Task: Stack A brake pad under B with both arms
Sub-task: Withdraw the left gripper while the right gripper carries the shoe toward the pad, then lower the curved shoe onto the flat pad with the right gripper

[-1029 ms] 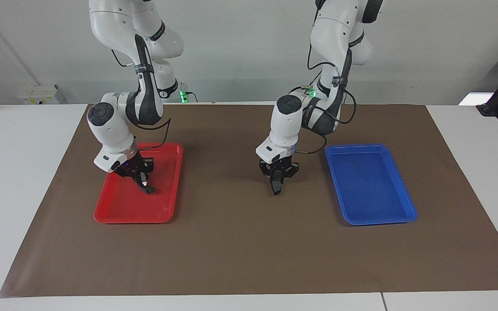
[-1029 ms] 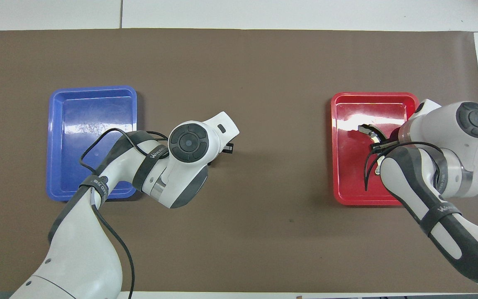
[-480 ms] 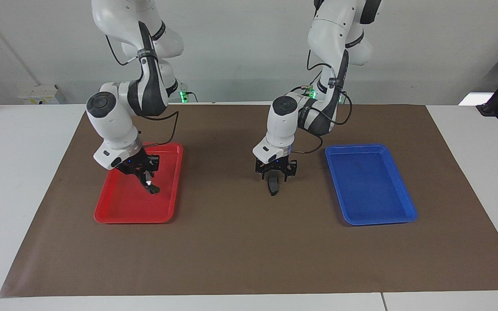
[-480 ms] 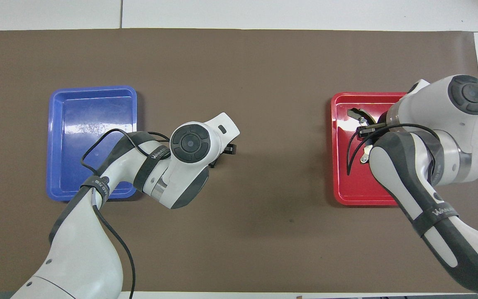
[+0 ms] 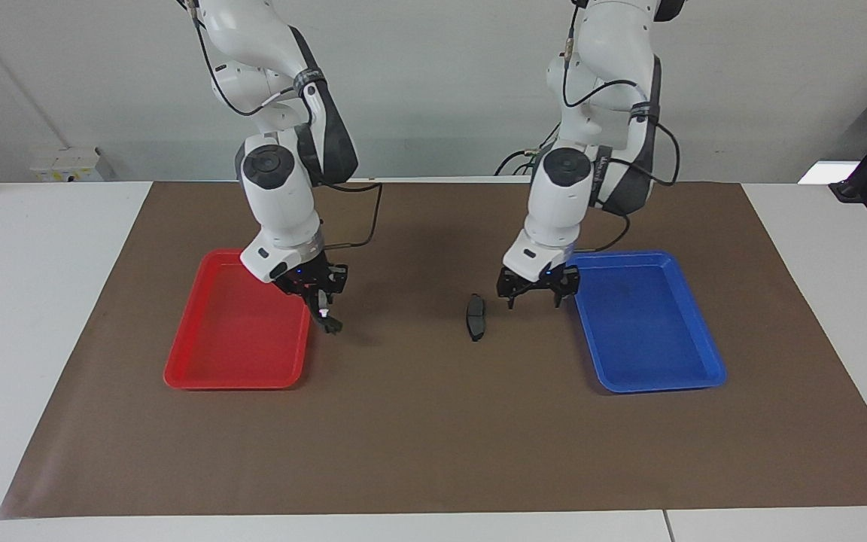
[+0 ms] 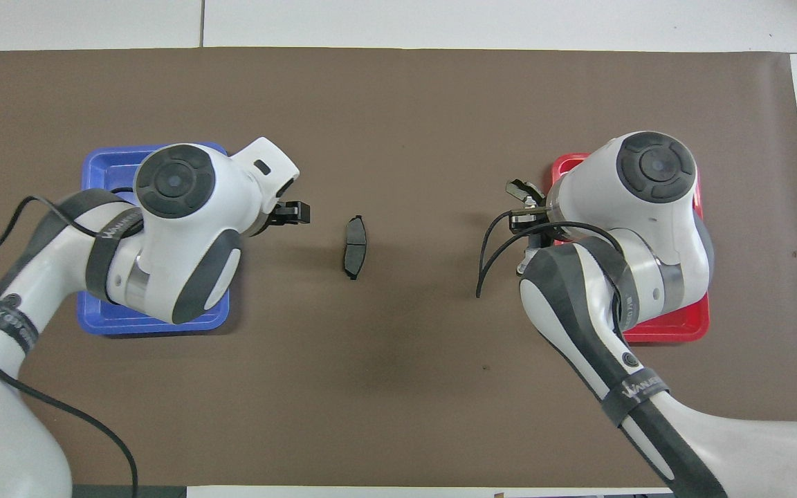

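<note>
The A brake pad [image 5: 476, 317] [image 6: 354, 247], short and all dark, lies flat on the brown mat in the middle of the table, touched by nothing. My left gripper [image 5: 533, 299] hangs open and empty above the mat between that pad and the blue tray; in the overhead view only one of its fingers [image 6: 295, 213] shows past the wrist. My right gripper [image 5: 326, 316] [image 6: 528, 214] is shut on B [image 5: 330, 324] [image 6: 517, 187], the long crescent pad with a white spot. It holds B in the air over the red tray's edge toward the middle.
A red tray [image 5: 215, 376] [image 6: 675, 335] lies at the right arm's end of the mat and a blue tray [image 5: 659, 384] [image 6: 156, 325] at the left arm's end. Nothing shows inside either tray. A brown mat [image 5: 433, 452] covers the table's middle.
My left gripper opened, left the A pad on the mat, then rose and drew off toward the blue tray. My right gripper lifted B from the red tray toward the middle.
</note>
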